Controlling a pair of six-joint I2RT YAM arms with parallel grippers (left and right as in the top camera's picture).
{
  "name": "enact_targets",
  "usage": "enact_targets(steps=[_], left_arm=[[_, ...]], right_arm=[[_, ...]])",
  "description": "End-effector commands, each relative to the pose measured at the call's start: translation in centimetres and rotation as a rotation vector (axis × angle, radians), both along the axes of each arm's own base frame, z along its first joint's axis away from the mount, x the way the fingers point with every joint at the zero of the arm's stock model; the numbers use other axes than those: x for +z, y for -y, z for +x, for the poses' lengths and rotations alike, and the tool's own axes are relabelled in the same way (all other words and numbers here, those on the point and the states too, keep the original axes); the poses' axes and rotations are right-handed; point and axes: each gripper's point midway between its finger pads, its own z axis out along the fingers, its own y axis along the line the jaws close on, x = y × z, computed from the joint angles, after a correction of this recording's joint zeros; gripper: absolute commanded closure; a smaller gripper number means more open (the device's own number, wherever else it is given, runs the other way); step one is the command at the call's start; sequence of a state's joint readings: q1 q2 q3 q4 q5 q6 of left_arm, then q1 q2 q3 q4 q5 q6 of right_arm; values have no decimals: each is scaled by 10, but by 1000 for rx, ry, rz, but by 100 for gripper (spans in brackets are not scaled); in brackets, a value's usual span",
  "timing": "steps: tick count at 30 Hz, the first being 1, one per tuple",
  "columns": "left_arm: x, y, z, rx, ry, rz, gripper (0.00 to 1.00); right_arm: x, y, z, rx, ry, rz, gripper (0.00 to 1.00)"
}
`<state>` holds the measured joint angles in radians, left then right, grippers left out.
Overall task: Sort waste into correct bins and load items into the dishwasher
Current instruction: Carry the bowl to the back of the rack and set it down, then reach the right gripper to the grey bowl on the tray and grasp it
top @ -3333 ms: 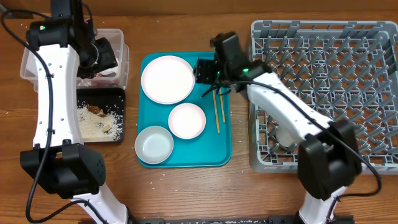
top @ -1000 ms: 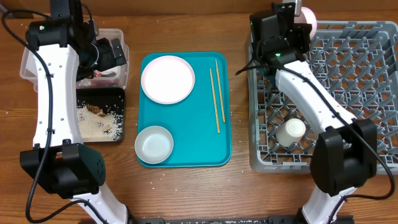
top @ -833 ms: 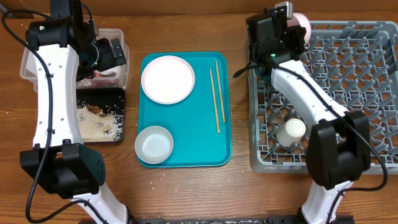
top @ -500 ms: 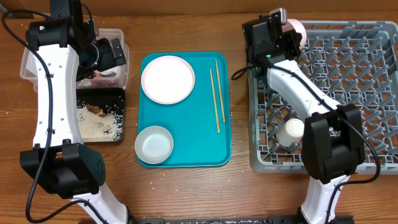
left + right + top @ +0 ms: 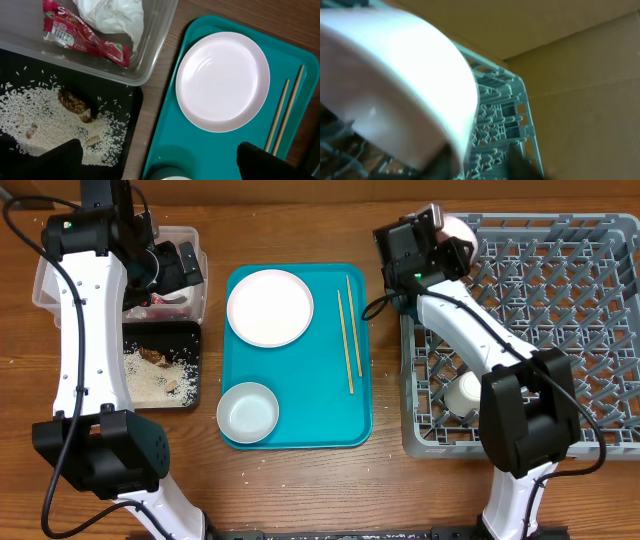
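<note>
Overhead: right gripper (image 5: 438,242) clamps a round white bowl (image 5: 457,226), tilted.
A corner of the grey lattice dish rack (image 5: 560,310) lies directly below.

Left gripper (image 5: 160,161), fingers spread wide.
- Between the fingers we find the black tray (image 5: 132,130) wall and the teal tray (image 5: 175,140) rim. A strip of bare wooden table (image 5: 150,115) lies open between the two.
- Ahead and left of the fingers we log the clear tub (image 5: 157,40) wall.
- Ahead and right we log the plate (image 5: 222,80).
- The chopsticks (image 5: 282,115) lie just ahead of the right-hand finger.

Right gripper (image 5: 435,242).
- The white bowl (image 5: 395,85) clamped in it blocks the left of what we can see ahead.
- We note rack (image 5: 502,125) pegs close beneath the fingers.
- There is open air over the rack, with a cardboard wall (image 5: 560,55) beyond.
</note>
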<state>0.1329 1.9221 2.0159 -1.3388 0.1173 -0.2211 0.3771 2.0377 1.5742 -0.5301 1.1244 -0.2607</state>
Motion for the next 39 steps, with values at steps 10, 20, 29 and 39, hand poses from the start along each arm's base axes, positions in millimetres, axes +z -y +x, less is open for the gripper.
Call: enact_targets(steps=[10, 20, 29, 39], left_arm=[[14, -1, 0, -9, 38, 3, 0], [14, -1, 0, -9, 38, 3, 0], [14, -1, 0, -9, 38, 3, 0], [14, -1, 0, -9, 38, 3, 0]], right_arm=[[46, -45, -10, 67, 188, 261, 0], [87, -184, -120, 422, -243, 1315, 2], [-20, -276, -212, 312, -582, 1530, 20], [-93, -320, -240, 286, -535, 1458, 38]])
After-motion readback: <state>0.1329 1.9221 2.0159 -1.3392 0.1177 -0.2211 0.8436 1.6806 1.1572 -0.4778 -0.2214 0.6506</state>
